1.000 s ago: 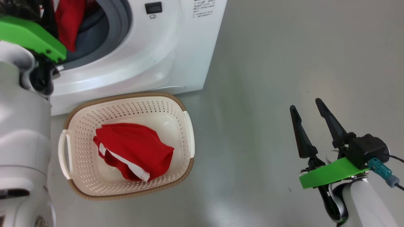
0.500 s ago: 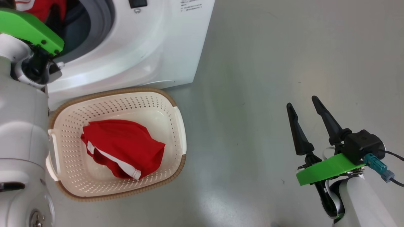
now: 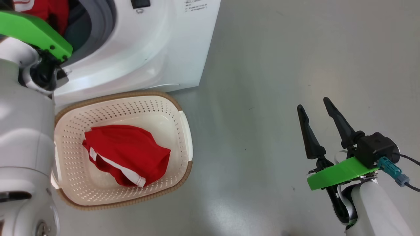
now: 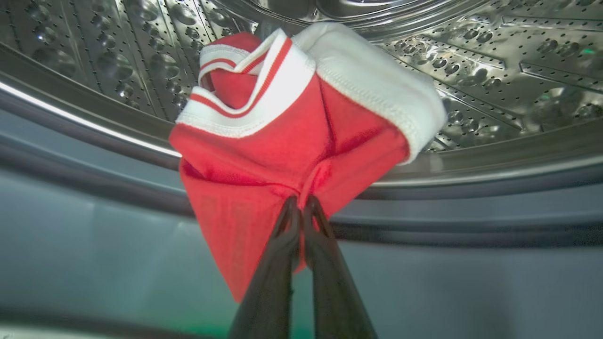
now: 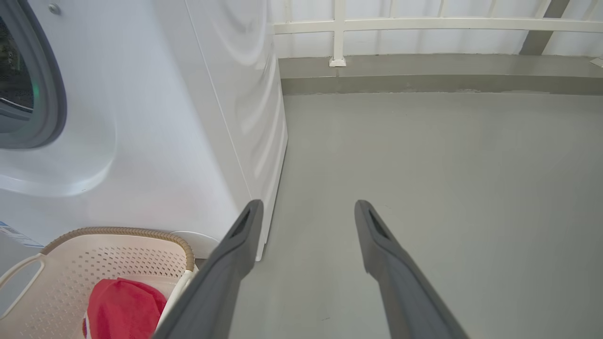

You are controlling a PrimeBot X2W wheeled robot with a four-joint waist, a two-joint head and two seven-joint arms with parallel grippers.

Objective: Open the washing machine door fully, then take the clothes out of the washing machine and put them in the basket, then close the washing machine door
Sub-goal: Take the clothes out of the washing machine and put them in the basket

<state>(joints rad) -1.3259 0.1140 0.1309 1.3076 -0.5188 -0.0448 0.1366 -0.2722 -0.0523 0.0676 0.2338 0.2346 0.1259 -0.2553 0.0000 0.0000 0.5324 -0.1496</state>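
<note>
In the left wrist view my left gripper is shut on a fold of a red garment with white striped trim. The garment hangs at the mouth of the perforated steel drum. The head view has the white washing machine at the top left, red cloth at its opening, and my left arm's green bracket in front. Below it stands the cream basket holding another of the red clothes. My right gripper hangs open over bare floor, far right. The washing machine door is out of view.
In the right wrist view, grey floor stretches to the right of the machine, up to a low kerb and white railing. The open right gripper points along the machine's side. The basket stands close against the machine's front.
My left gripper has gone from open to shut on the red garment at the drum mouth. The head camera shifted, sliding the whole picture left. The right arm stays put.
</note>
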